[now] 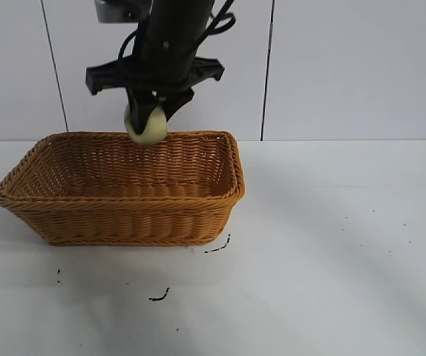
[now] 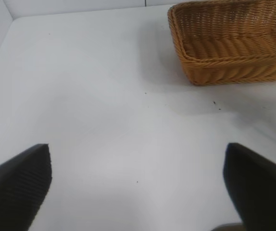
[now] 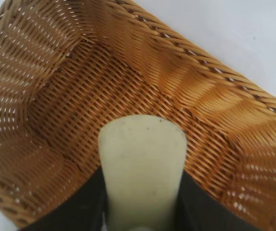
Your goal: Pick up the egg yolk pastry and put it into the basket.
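The pale yellow-cream egg yolk pastry (image 1: 147,126) hangs in my right gripper (image 1: 148,111), just above the far rim of the orange-brown wicker basket (image 1: 124,219). In the right wrist view my right gripper (image 3: 142,192) is shut on the pastry (image 3: 143,159), whose curved side faces the camera, with the basket's woven floor (image 3: 56,96) right below. My left gripper (image 2: 137,149) is open and empty over bare white table, well away from the basket (image 2: 224,62). The left arm does not show in the exterior view.
The white table (image 1: 332,245) has a few small dark specks and marks (image 1: 159,297) in front of the basket. A white panelled wall (image 1: 346,67) stands behind the table.
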